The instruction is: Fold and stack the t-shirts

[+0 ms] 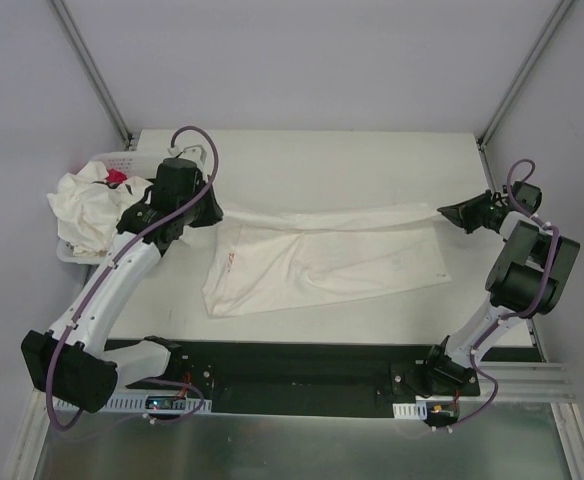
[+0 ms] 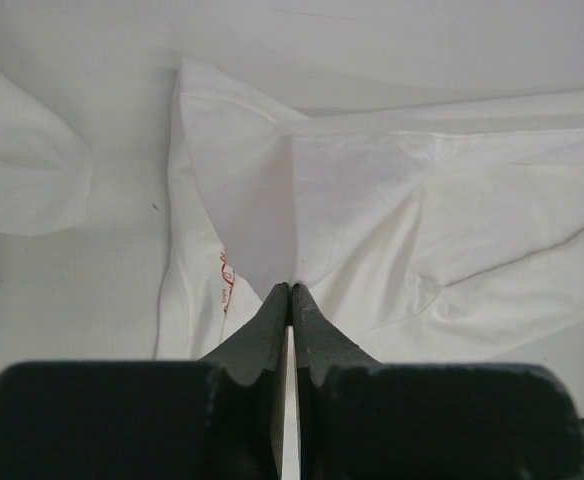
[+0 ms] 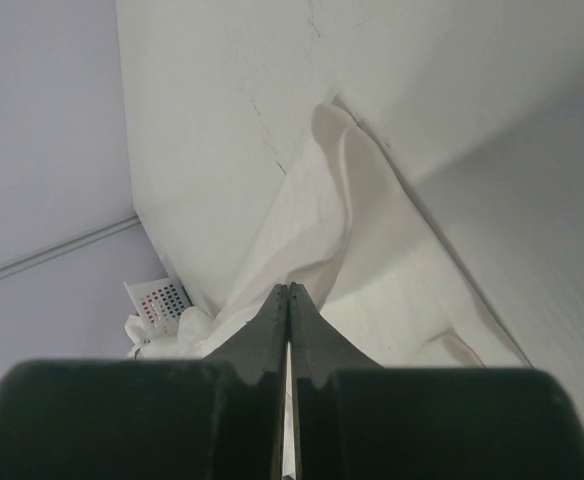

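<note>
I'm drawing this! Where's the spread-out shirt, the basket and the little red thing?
spread-out shirt (image 1: 322, 262), top view, middle of the flat part.
basket (image 1: 110, 159), top view, far rim.
little red thing (image 1: 117, 177), top view, its showing bit.

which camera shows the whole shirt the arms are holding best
The top view: the whole shirt shows there, stretched between the left gripper and the right gripper. The left wrist view shows much of the shirt, but not all of it, with the corner pinched in its shut gripper; the right wrist view shows only the opposite pinched end.
</note>
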`<action>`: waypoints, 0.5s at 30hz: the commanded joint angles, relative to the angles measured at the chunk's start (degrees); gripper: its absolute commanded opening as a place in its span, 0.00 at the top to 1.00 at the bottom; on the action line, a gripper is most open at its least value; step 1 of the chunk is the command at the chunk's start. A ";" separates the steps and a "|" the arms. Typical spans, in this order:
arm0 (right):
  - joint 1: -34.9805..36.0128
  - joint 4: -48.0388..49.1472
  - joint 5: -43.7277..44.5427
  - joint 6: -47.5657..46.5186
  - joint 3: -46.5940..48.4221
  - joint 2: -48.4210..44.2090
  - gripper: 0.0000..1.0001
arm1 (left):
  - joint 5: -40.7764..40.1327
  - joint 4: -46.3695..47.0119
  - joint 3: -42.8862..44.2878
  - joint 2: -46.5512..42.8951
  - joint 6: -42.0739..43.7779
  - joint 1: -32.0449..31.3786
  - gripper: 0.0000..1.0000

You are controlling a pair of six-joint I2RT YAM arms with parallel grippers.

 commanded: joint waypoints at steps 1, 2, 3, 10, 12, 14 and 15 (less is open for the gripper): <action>-0.65 -0.66 0.86 -1.22 -0.09 -3.04 0.99 | -1.62 -1.51 -1.59 -3.43 -0.96 -0.57 1.00; -0.65 -0.66 0.78 -1.31 -0.27 -3.13 0.99 | -1.71 -1.51 -2.11 -3.87 -1.05 -0.57 1.00; -0.57 -0.75 0.78 -1.48 -0.44 -3.21 0.99 | -1.53 -1.60 -2.29 -3.96 -1.05 -0.66 1.00; -0.74 -0.84 1.22 -2.36 -1.94 -4.09 0.99 | -0.74 -1.60 -4.66 -3.78 -1.84 -1.01 1.00; -0.83 -0.84 1.30 -2.62 -2.72 -4.27 0.99 | -0.65 -1.60 -5.28 -3.61 -1.84 -1.19 1.00; -0.74 -0.84 1.39 -3.32 -3.25 -4.53 0.99 | -0.39 -1.60 -5.98 -3.61 -2.02 -1.45 1.00; -0.92 -0.75 1.48 -3.41 -3.87 -4.53 0.99 | -0.30 -1.51 -6.25 -3.52 -2.19 -1.54 1.00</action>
